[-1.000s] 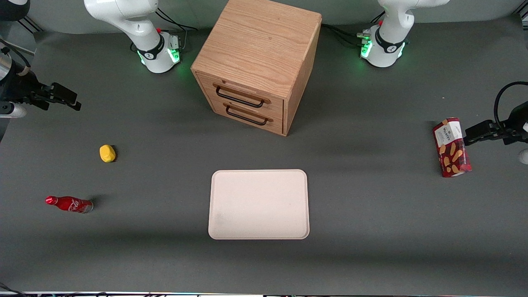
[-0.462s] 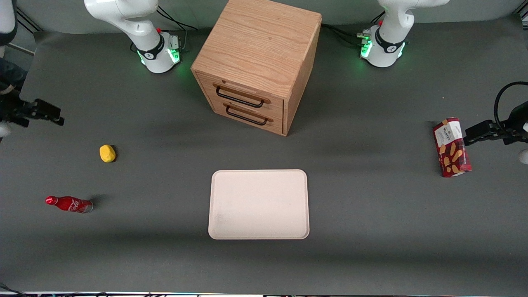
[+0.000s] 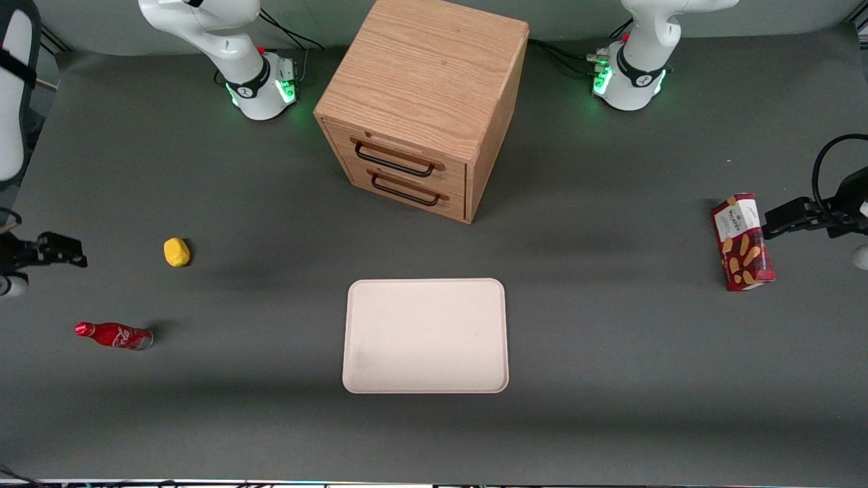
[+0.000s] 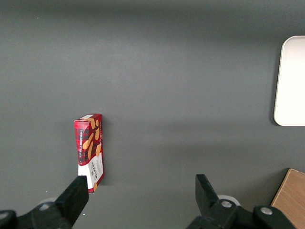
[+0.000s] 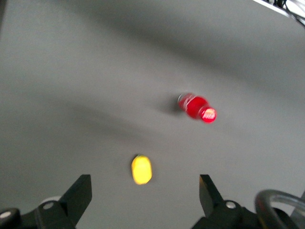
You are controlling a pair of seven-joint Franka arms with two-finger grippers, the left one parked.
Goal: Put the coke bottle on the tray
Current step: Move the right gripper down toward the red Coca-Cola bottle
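While the coke bottle [image 3: 113, 335] is untouched on the table, the step in hand is judged to be the approach. The gripper [image 3: 64, 251] is seen at the working arm's end of the table, raised, fingers spread wide and empty in the right wrist view. The bottle stands nearer the front camera than the gripper, close by, cap [image 3: 83, 329] tipped toward the table edge in the front view. A yellow lump [image 3: 176, 251] sits just beside the gripper's path and should be cleared. The jaws should be centred over the bottle's body, lowered straight, and closed below the cap so it is not toppled. The tray [image 3: 425, 335] lies well apart from the gripper, toward the table's middle, nothing on it.
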